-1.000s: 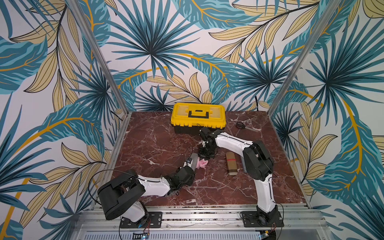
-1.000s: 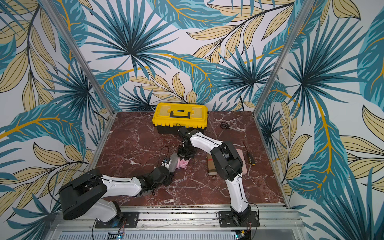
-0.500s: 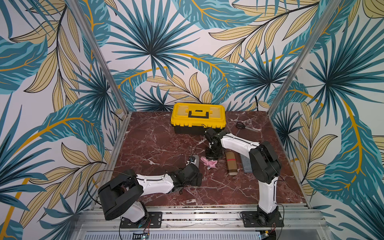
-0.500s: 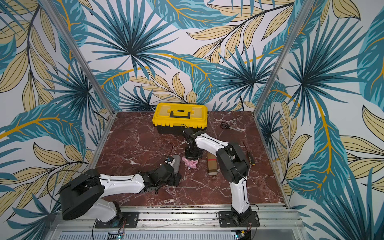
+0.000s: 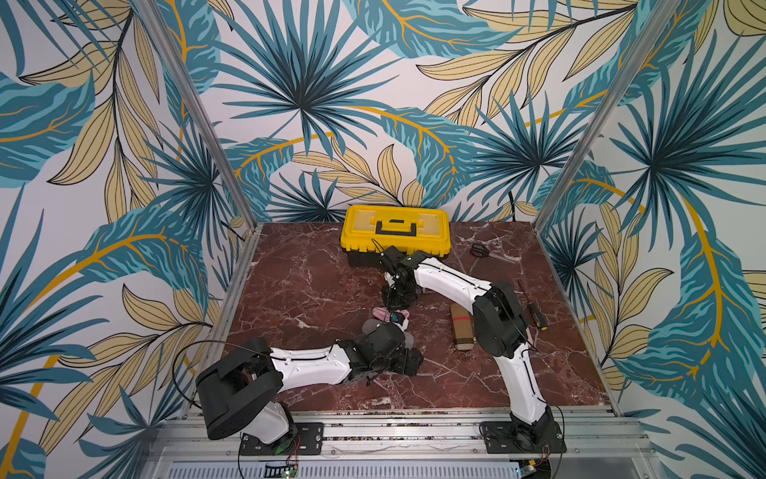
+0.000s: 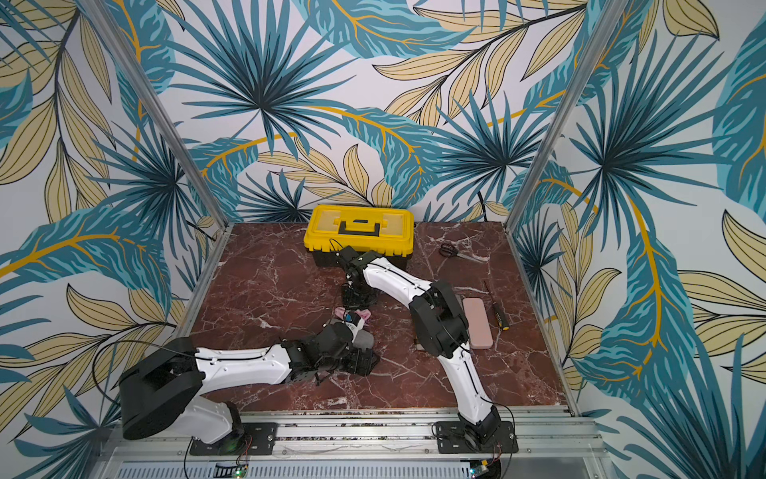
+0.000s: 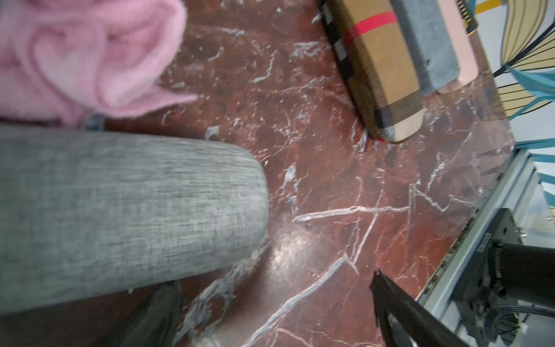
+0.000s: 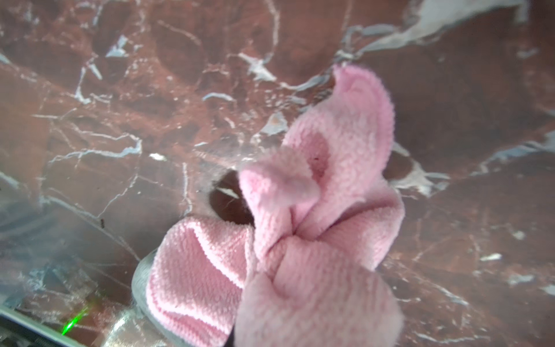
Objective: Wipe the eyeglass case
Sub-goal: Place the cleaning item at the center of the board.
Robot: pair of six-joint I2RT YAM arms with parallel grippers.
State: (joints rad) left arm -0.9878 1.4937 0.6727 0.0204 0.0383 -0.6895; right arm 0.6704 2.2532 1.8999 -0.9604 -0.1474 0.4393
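The left gripper point(image 7: 271, 285) is standing with its jaws spread wide. Bare marble table point(image 7: 330, 186) is showing between its fingers point(image 7: 399, 303), and it is gripping nothing. The grey eyeglass case point(image 7: 120, 210) is lying flat near the middle of the table, just beside one finger in the left wrist view. The picture is blurring there, so it may or may not be touching that finger. In both top views the left wrist is covering part of the case. The right gripper point(image 5: 397, 297) is pointing down just far of the case, with its jaws drawn nearly together. It is pinching the pink cloth point(image 8: 315, 225), whose folds are gathering to a tight bunch in the right wrist view. Further right, a tan plaid case point(image 5: 462, 327) is lying beside the right arm, and a yellow toolbox point(image 5: 396, 232) is sitting at the far edge of the table.
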